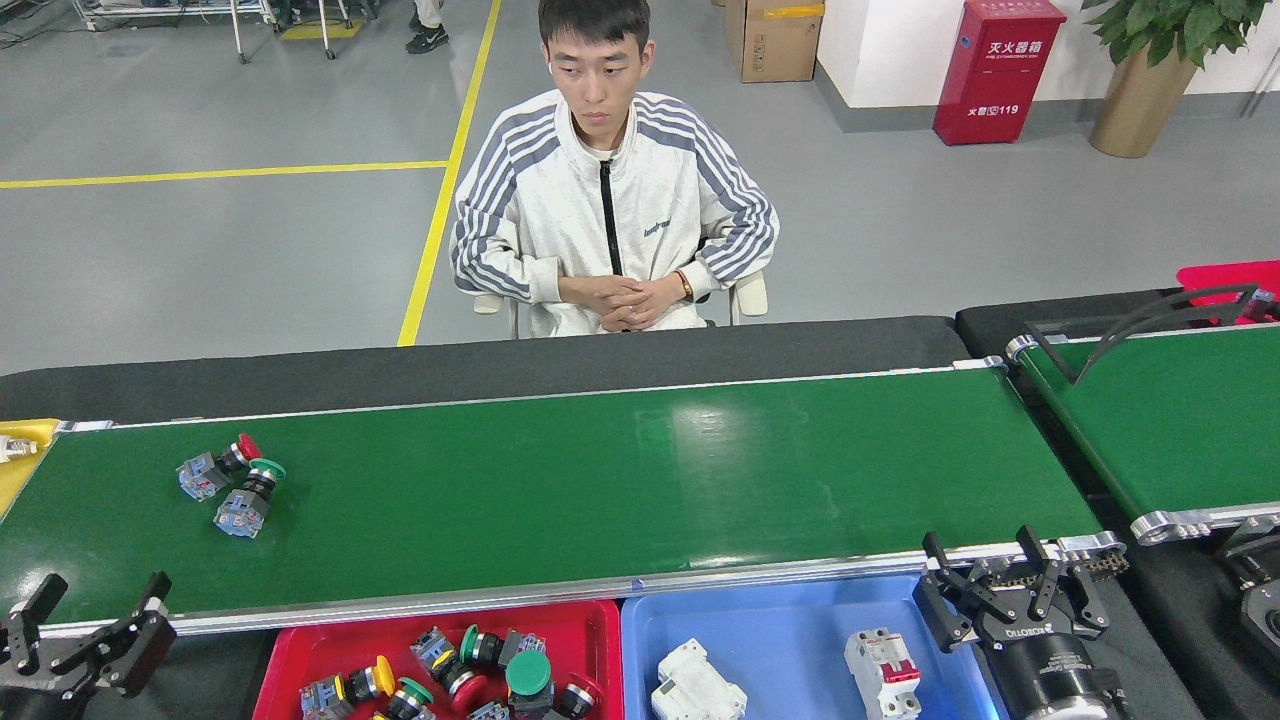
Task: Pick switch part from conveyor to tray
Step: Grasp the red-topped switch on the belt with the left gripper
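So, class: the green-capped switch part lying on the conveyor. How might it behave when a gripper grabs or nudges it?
The green-capped switch part looks rigid, so it should not flex. Its round cap may let it roll or pivot on the glossy conveyor. The red-capped switch part lies close beside it, so a nudge would probably disturb both.

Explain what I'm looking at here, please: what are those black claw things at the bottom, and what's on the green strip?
The picture is taken from a robot's own head, looking down over its workplace. The black claws are the ends of its two arms: the left gripper and the right gripper, both open and holding nothing. The green strip is a conveyor. Near its left end lie two switch parts, one with a red cap and one with a green cap. Below the belt, a red tray holds more switches, and a blue tray holds white breakers. A person sits across the belt, hands folded.
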Robot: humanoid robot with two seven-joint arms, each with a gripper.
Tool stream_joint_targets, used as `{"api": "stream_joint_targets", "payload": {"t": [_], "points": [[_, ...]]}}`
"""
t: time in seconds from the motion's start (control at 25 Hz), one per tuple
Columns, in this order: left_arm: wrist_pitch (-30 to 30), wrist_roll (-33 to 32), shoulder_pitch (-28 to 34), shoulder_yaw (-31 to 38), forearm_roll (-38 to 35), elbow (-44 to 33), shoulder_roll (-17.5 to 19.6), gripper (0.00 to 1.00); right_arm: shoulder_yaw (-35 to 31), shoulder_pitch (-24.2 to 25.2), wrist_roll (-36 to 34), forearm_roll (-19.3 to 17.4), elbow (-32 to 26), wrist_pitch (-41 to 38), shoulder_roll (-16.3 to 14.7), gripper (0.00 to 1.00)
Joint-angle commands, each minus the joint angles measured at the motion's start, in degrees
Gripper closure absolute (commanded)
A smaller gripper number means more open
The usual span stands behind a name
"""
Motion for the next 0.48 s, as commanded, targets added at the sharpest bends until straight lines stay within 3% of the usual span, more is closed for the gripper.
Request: {"api": "stream_joint_targets", "payload": {"t": [0.0, 0.24, 0.44], "points": [[-0.04, 0.30, -2.82, -0.75, -0.06, 3.65, 2.42, 0.00, -0.07, -0.68, -0.27, 0.12, -0.53, 0.01, -0.22, 0.00], [0.66, 0.91, -11.62, -3.91, -0.41, 16.48, 4.35, 0.00, -0.07, -1.21, 0.34, 0.12, -0.44, 0.01, -0.13, 0.00], [1.46, 3.64, -15.39, -5.93, -0.50, 23.07, 5.67, 0.00, 1.16, -2.97, 0.34, 0.04, -0.44, 0.01, 0.13, 0.00]]}}
